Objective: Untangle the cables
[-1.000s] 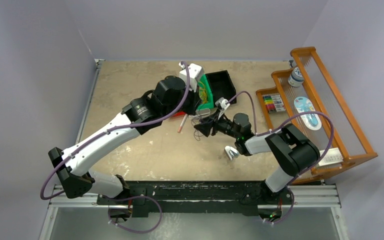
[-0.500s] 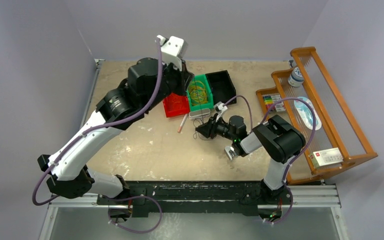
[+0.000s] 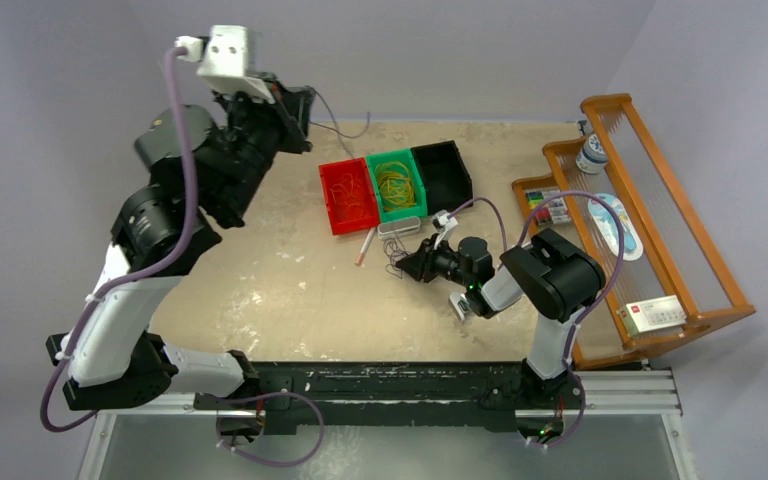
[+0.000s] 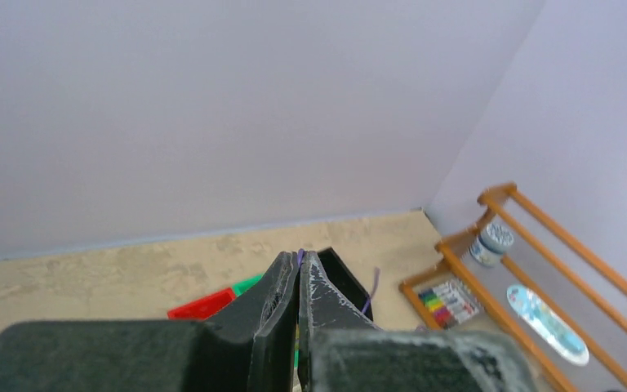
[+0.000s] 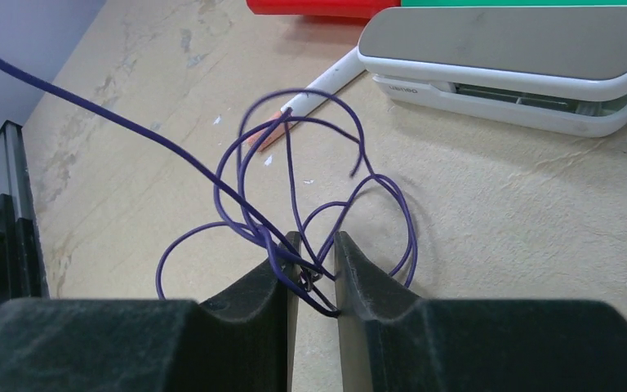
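Note:
A dark purple cable point(image 5: 287, 163) lies in tangled loops point(image 3: 392, 262) on the table, in front of the bins. My right gripper point(image 5: 317, 241) sits low over it point(image 3: 407, 266), jaws narrowed onto the knotted strands that cross between both pads. One strand runs up and off to the left. My left gripper point(image 3: 298, 105) is raised high at the back left, shut point(image 4: 300, 260) on a purple cable end that shows at its fingertips; a thin strand point(image 3: 345, 128) trails from it. Red-orange cables lie in the red bin point(image 3: 326, 200) and yellow cables in the green bin point(image 3: 372, 190).
A black bin point(image 3: 440, 170) stands beside the green one. A white stapler point(image 3: 400, 227) and a white pen point(image 3: 365, 245) lie just beyond the tangle. A small metal clip point(image 3: 463, 305) rests near my right arm. A wooden rack point(image 3: 705, 260) with markers and a jar fills the right side.
My left arm lifted from over the bins and swung up to the back left, drawing a purple strand with it. My right gripper narrowed onto the tangle.

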You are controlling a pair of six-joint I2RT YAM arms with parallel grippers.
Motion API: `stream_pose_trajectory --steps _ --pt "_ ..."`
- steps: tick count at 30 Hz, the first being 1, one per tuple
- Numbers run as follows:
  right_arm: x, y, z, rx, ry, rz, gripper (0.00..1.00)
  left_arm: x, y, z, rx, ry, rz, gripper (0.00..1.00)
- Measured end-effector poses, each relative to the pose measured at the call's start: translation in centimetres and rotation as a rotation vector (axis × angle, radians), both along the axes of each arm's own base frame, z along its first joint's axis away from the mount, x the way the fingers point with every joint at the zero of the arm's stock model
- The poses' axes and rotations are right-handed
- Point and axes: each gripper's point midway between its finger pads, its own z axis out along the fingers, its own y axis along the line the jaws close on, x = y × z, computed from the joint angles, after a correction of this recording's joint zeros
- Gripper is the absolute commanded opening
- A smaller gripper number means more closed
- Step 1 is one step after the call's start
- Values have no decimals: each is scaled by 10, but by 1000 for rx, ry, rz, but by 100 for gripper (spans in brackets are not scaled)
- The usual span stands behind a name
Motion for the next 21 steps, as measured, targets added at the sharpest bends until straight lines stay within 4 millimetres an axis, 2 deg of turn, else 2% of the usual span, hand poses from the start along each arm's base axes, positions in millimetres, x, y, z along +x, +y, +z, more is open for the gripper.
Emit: stream_pose_trajectory --steps 1,7,16,21 --pt "0 -1 -1 -2 2 -3 22 -3 11 10 -21 -22 26 0" --pt "1 -5 -6 -16 14 -28 19 -11 44 40 -64 -79 116 0" --pt "-3 -13 -19 -50 52 -62 19 -15 80 57 -32 -108 252 0" --pt "-1 -15 -20 -54 58 -80 26 -22 107 65 -19 -123 333 0"
